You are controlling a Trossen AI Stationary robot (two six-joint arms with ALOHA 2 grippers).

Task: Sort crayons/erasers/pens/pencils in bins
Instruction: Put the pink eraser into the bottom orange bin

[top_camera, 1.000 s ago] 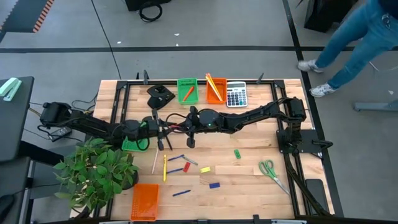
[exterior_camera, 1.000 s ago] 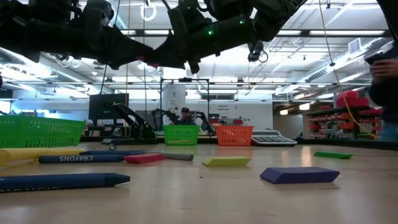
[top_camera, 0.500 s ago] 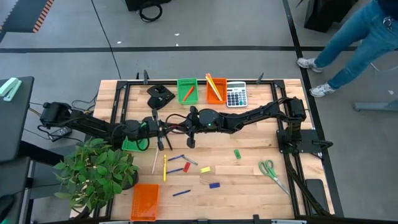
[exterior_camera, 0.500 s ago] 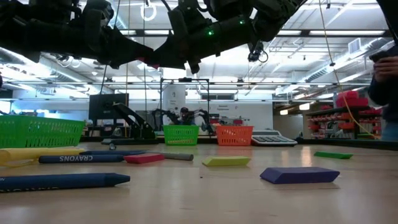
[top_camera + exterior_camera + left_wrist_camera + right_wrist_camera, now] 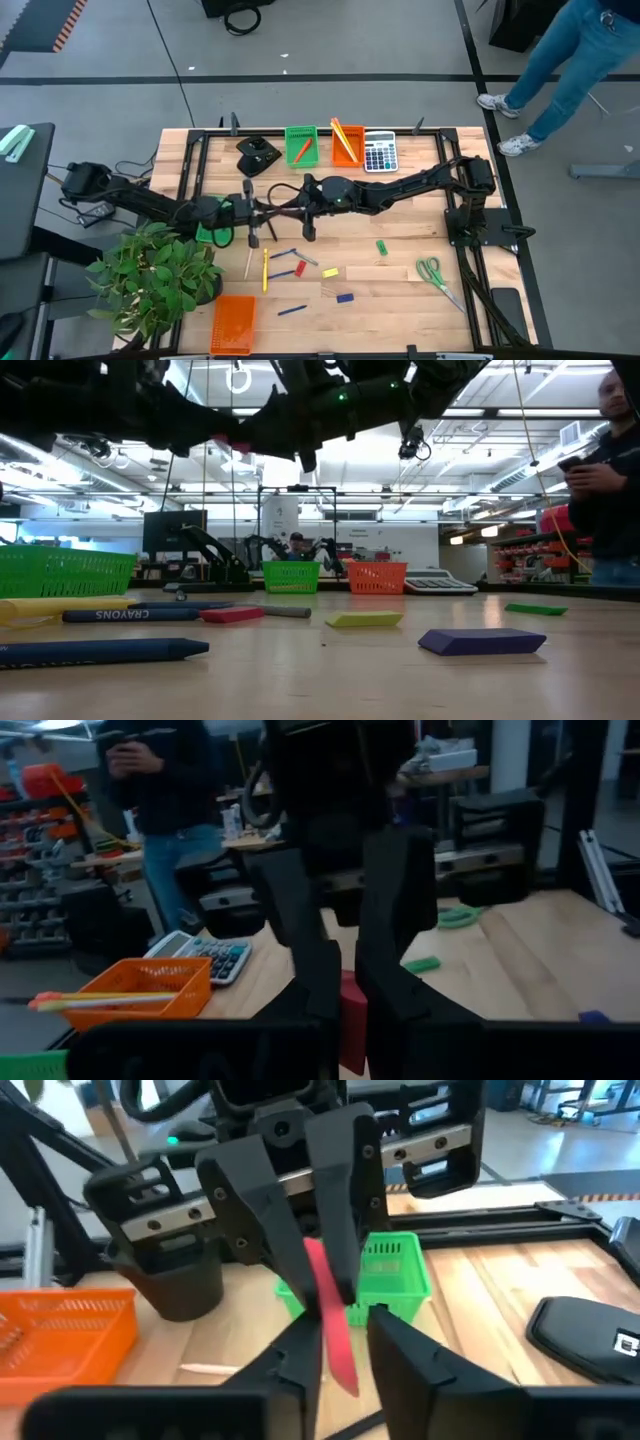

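crayon, red, is held above the middle of the bench, between the two arms, which meet tip to tip there. in the right wrist view the stick's long axis runs steeply, its upper end pinched between the closed fingers of the left pincer and its lower end hanging down between the fingers of the right pincer. the right pincer's jaws stand slightly apart on either side of the lower end; whether they touch it i cannot tell. in the left wrist view a red end shows low between two dark fingers. behind the crayon in the right wrist view sits a green bin, with an orange bin off to one side. on the bench below and toward the near edge lie loose items: a yellow pencil, a yellow eraser, a blue eraser, a green eraser and a blue pen. two bins at the far edge, green and orange, stand beside a calculator.
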